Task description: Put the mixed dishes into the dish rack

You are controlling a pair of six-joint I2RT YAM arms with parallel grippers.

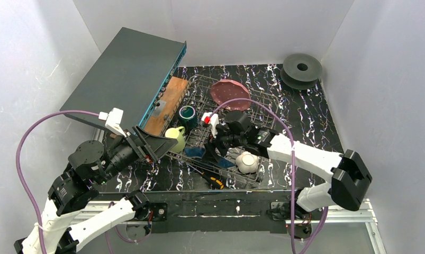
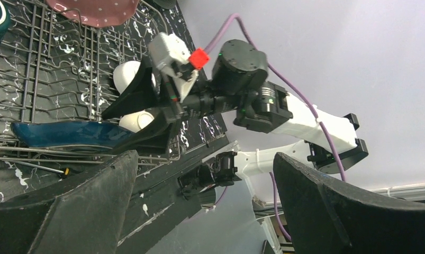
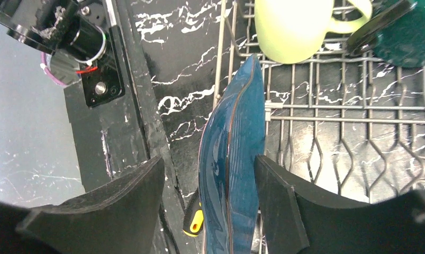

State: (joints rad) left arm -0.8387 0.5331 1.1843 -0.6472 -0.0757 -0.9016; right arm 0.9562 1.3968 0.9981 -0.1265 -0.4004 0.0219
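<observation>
The blue squarish dish (image 3: 234,132) stands on edge at the near wall of the dish rack (image 3: 332,111). My right gripper (image 3: 209,159) straddles it with the jaws open: the left finger is clear of it and the right finger (image 3: 276,196) sits against it. In the top view that gripper (image 1: 216,153) is low over the rack (image 1: 198,84). The pink plate (image 1: 229,94), dark green mug (image 1: 188,115), pale yellow-green mug (image 1: 177,138) and white bowl (image 1: 247,162) lie in the rack. My left gripper (image 1: 160,145) hovers open and empty by the rack's left side.
A yellow-black screwdriver (image 1: 213,180) lies at the rack's near edge. A big grey box (image 1: 125,74) leans at the back left, with a wooden board (image 1: 168,103) beside the rack. A black spool (image 1: 302,69) sits at the back right. White walls enclose the table.
</observation>
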